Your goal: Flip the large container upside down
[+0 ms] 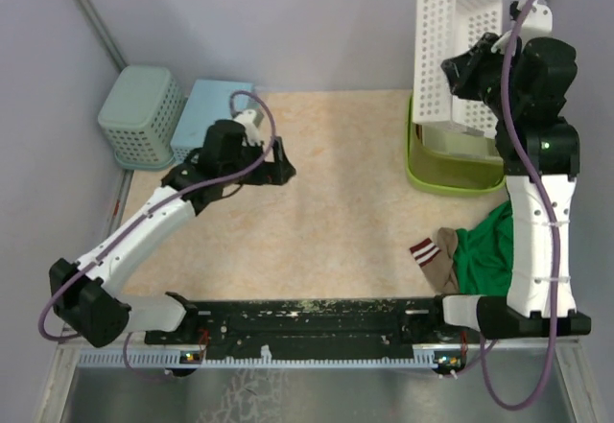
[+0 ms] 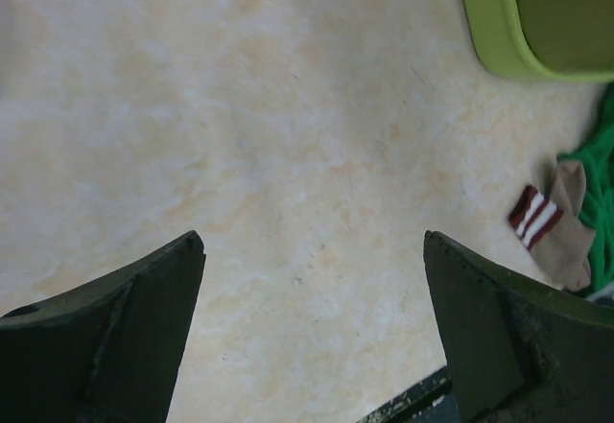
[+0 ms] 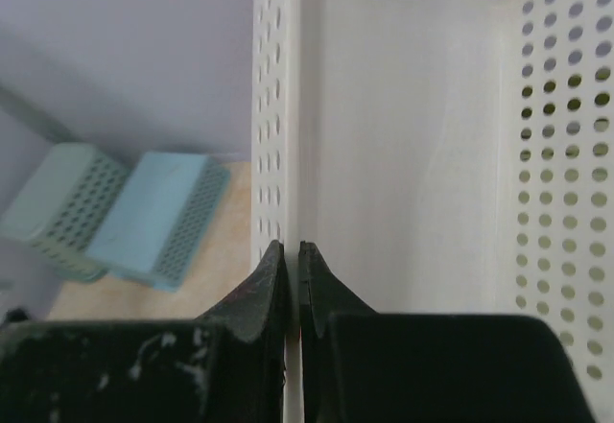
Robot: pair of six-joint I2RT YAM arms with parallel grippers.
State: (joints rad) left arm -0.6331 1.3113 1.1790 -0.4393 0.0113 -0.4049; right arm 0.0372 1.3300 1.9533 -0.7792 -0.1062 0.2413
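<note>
One white basket (image 1: 446,39), two pastel baskets (image 1: 144,116), one lime-green tub (image 1: 432,181), one sock (image 1: 436,255), one green cloth (image 1: 484,250)

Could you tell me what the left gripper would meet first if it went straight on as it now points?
Probably the bare table: the open left gripper tilts down at it. The large container and striped sock lie to the right of that line, though depth is unclear.

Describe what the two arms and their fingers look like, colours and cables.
Both arms have white link shells with black joints: the left arm, the right arm. A purple cable loops along each. The fingers are black and wedge-shaped. A small green light glows on the right arm.
</note>
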